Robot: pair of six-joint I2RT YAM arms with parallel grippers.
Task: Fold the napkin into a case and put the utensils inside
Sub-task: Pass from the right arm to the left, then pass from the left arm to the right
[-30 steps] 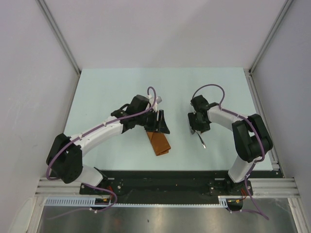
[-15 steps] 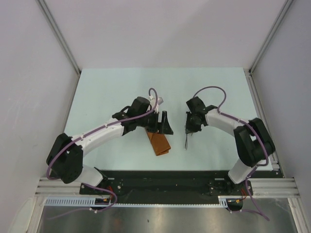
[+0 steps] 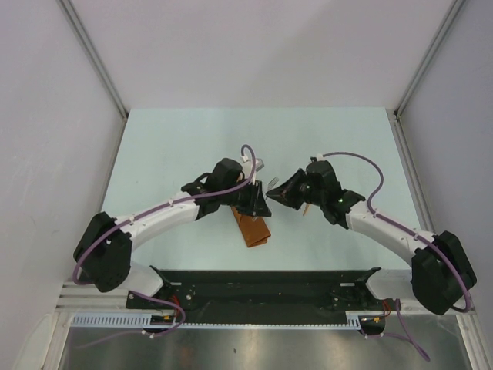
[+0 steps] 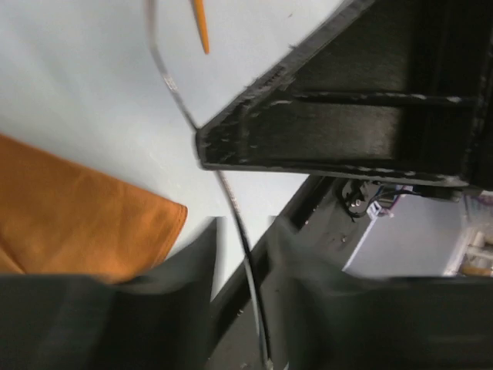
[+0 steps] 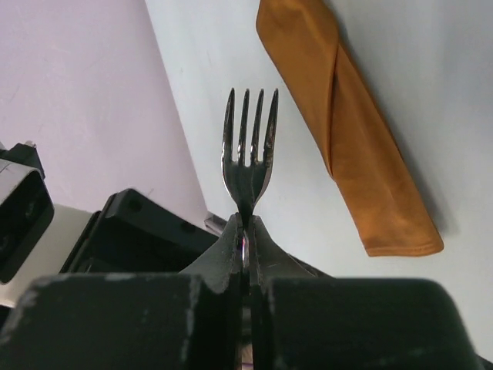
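Fork (image 5: 248,154) clamped at the neck between shut right fingers (image 5: 223,262), 4 tines pointing straight ahead. Case (image 5: 350,154) flat on desk (image 3: 169,146), ahead and right of those tines, long axis slanting across. Left fingers (image 4: 347,116) apart beside one end of it; hold on cloth unclear.

This was a robotics lab cell: a left arm (image 3: 158,213) and right arm (image 3: 385,229) stood bolted to a black base plate (image 3: 262,289) beside a pale green table (image 3: 192,139), boxed in by plain white panels (image 3: 254,46) on aluminium posts (image 3: 94,58)
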